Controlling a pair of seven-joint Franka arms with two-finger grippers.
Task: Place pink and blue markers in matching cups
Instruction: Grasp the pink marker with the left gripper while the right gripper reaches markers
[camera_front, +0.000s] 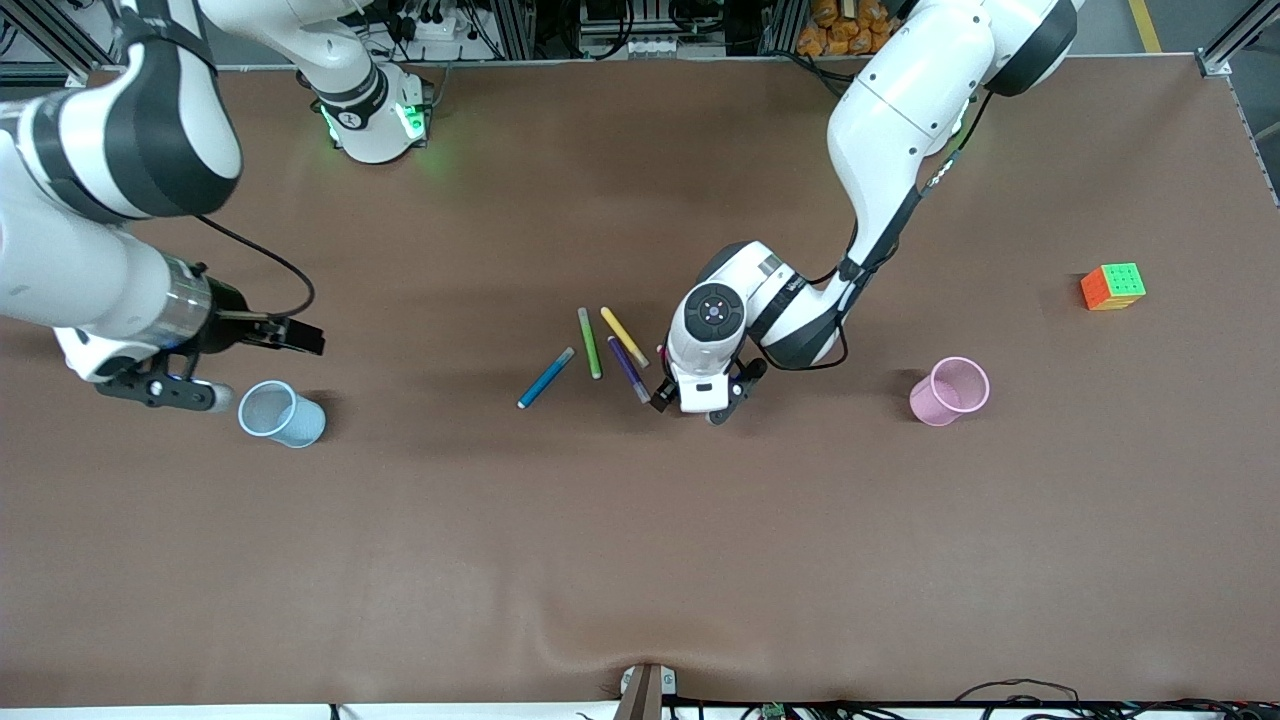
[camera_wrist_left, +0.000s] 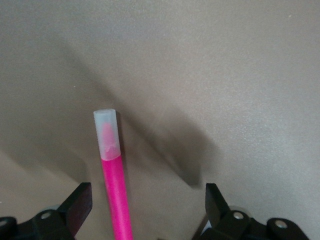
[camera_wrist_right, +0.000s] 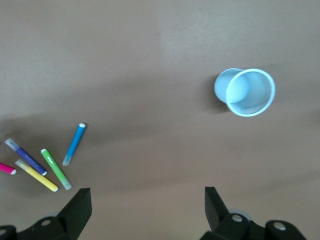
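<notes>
Meanwhile, both cups are standing upright with nothing showing inside them, and the pink marker (camera_wrist_left: 114, 185) is lying between the spread fingers of the left gripper (camera_front: 705, 400).

The light blue cup (camera_front: 283, 413) is sitting toward the right arm's end of the table, the pale pink cup (camera_front: 950, 391) toward the left arm's end, well apart with bare brown table (camera_front: 640, 560) lying open between them and the front camera. The blue marker (camera_front: 546, 377) is resting flat beside the green marker (camera_front: 590, 343), yellow marker (camera_front: 624, 336) and purple marker (camera_front: 629, 369). The right gripper (camera_front: 225, 365) is hovering high above the table, fingers spread, holding nothing. A colourful cube (camera_front: 1112, 286) is sitting near the table's edge, farther from the front camera than the pink cup.
</notes>
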